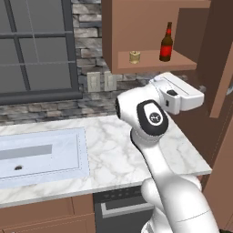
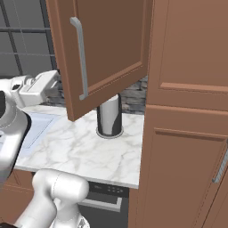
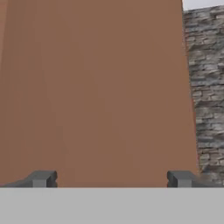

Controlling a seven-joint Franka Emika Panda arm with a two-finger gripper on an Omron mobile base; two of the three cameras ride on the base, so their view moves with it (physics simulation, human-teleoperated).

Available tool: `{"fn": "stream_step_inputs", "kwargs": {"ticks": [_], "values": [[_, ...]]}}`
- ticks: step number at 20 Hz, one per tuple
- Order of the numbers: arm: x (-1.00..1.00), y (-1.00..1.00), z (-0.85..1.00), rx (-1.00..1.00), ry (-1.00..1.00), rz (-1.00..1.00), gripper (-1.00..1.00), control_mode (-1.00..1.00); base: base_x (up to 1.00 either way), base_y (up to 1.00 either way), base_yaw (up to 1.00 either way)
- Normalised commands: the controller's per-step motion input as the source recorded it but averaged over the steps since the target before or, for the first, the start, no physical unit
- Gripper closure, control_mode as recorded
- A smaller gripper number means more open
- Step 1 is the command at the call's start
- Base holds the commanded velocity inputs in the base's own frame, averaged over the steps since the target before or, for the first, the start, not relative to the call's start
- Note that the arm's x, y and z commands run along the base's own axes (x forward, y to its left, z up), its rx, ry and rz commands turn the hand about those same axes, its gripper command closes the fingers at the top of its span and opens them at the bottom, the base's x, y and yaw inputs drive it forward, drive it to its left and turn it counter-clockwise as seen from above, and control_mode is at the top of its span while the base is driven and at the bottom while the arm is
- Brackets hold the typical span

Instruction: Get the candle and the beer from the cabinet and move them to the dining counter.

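The small dark brown glass beer bottle [image 1: 166, 43] stands upright on the open brown wooden wall cabinet's [image 1: 157, 62] shelf, the tiny gold-tan candle [image 1: 134, 57] at its nine o'clock. Both sit at roughly twelve o'clock above the white arm's gripper [image 3: 111, 178], whose fingers are spread wide, empty, facing brown wood.

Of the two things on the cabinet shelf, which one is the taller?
The beer, the dark brown bottle with a red label at the right of the shelf. The candle to its left is a short gold-tan stub, far lower.
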Motion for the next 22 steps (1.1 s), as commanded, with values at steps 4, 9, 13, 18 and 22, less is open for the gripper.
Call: {"fn": "stream_step_inputs", "kwargs": {"ticks": [4,9,13,18,22], "values": [[0.40,-0.18,0.00,0.02,0.13,0.00,-1.00,-1.00,0.00,0.00,0.00],[0.19,-0.31,-0.03,0.00,0.07,-0.01,-1.00,-1.00,0.00,0.00,0.00],[0.01,-0.50,-0.09,0.00,0.03,-0.04,-1.00,-1.00,0.00,0.00,0.00],[0.00,-0.67,-0.08,0.00,0.01,-0.03,-1.00,-1.00,0.00,0.00,0.00],[0.00,-0.79,-0.11,0.00,0.00,0.00,-1.00,-1.00,0.00,0.00,0.00]]}}
